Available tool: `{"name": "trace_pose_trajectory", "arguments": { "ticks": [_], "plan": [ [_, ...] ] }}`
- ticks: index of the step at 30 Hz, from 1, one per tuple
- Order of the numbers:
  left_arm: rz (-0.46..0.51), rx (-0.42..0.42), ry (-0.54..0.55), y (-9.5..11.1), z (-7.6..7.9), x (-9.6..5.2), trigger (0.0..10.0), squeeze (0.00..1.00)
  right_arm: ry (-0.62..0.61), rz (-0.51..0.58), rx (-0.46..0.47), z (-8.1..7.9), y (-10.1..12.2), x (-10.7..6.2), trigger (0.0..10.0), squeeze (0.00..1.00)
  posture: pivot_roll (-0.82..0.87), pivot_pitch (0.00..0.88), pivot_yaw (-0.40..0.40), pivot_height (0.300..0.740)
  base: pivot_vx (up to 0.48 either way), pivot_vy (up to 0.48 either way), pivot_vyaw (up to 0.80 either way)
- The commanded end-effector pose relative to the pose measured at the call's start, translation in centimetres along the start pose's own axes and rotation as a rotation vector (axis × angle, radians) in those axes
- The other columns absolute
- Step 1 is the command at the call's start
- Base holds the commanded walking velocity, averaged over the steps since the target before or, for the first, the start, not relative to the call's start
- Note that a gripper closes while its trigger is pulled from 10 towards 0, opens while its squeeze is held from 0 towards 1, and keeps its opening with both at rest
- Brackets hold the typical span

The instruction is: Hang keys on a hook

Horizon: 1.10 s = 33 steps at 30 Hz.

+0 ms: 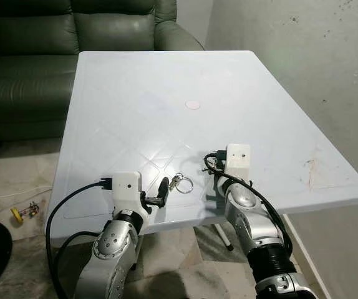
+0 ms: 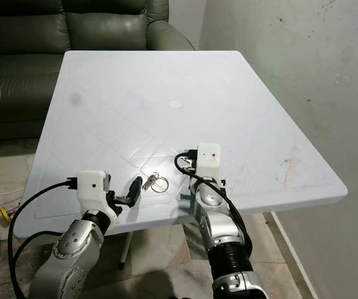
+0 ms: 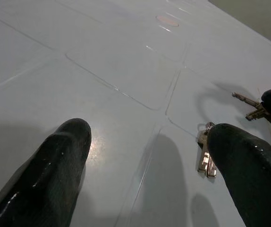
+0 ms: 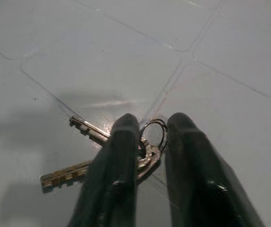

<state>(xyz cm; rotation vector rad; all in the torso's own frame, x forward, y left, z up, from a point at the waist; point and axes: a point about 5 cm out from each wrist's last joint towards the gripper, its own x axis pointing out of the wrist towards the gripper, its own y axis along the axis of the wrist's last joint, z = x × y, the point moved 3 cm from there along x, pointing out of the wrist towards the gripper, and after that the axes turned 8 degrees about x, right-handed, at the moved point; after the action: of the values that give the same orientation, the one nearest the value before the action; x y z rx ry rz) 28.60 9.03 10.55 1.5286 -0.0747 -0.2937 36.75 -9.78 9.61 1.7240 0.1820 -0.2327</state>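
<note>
Right gripper [image 4: 147, 142] pinches keys [image 4: 86, 156] on table [image 1: 135, 93]; second key bunch [image 1: 180, 182] lies just beside spread left gripper [image 1: 161, 193]

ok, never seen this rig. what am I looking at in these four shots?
It's a two-armed humanoid robot. The first two shots come from its head camera, looking down at a white table with a sofa behind. The other two come from a camera on each wrist, looking along that arm's two black fingers. The left gripper is open, low over the table beside a bunch of keys. The right gripper has its fingers closed around the ring of a second bunch.
</note>
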Motion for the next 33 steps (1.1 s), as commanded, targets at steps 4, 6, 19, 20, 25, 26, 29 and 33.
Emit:
{"name": "trace_pose_trajectory", "arguments": {
  "ticks": [4,6,19,20,25,26,29,33],
  "plan": [
    [0.009,-0.037,0.0,0.4,0.6,0.2,10.0,0.0,0.003,-0.04,-0.003,0.0,-0.1,0.4,10.0,0.0,-0.01,0.11,-0.105,0.74,0.0,0.0,0.0],
    [0.016,-0.034,-0.001,0.6,0.6,0.4,10.0,0.0,0.016,-0.029,-0.009,-0.3,0.2,0.5,10.0,0.0,-0.01,0.108,-0.106,0.74,0.0,0.0,0.0],
    [0.018,-0.039,0.005,0.6,0.6,0.5,10.0,0.0,-0.042,-0.001,0.006,0.7,0.7,0.5,0.0,0.0,-0.01,0.11,-0.106,0.74,0.0,0.0,0.0],
    [0.018,-0.039,0.005,0.6,0.6,0.5,10.0,0.0,-0.042,-0.001,0.006,0.7,0.7,0.5,0.0,0.0,-0.01,0.11,-0.106,0.74,0.0,0.0,0.0],
    [0.019,-0.037,0.005,0.7,0.6,0.5,10.0,0.0,-0.037,0.019,-0.016,0.6,0.9,0.5,0.0,0.0,-0.01,0.111,-0.106,0.74,0.0,0.0,0.0],
    [0.018,-0.037,0.006,0.7,0.6,0.5,10.0,0.0,-0.032,0.018,-0.009,0.5,0.9,0.4,0.0,0.0,-0.01,0.111,-0.106,0.74,0.0,0.0,0.0],
    [0.018,-0.036,0.007,0.6,0.6,0.5,10.0,0.0,-0.03,0.025,0.0,0.4,1.0,0.4,0.0,0.0,-0.01,0.111,-0.106,0.74,0.0,0.0,0.0],
    [0.016,-0.036,0.007,0.6,0.6,0.5,10.0,0.0,-0.009,0.068,0.052,0.2,1.8,0.3,0.0,0.0,-0.01,0.111,-0.106,0.74,0.0,0.0,0.0]
  ]
}}
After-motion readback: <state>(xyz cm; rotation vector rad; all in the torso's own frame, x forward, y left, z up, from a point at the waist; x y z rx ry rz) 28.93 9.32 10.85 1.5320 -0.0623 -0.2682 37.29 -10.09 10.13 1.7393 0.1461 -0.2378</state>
